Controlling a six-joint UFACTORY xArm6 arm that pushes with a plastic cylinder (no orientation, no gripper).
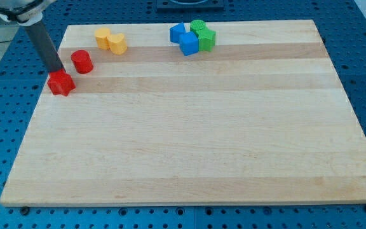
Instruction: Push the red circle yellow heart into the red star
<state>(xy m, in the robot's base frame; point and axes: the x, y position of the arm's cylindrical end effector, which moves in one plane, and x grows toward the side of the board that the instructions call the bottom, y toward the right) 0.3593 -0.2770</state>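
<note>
The red star (61,84) lies near the board's left edge, toward the view's top. The red circle (82,62) stands just up and right of it, a small gap apart. A yellow heart (102,37) and a second yellow block (117,43) touch each other further up and right of the red circle. My tip (58,70) rests at the red star's top edge, to the left of the red circle.
Two blue blocks (178,33) (189,43) and two green blocks (199,27) (208,39) sit clustered at the view's top centre. The wooden board (189,127) lies on a blue perforated table.
</note>
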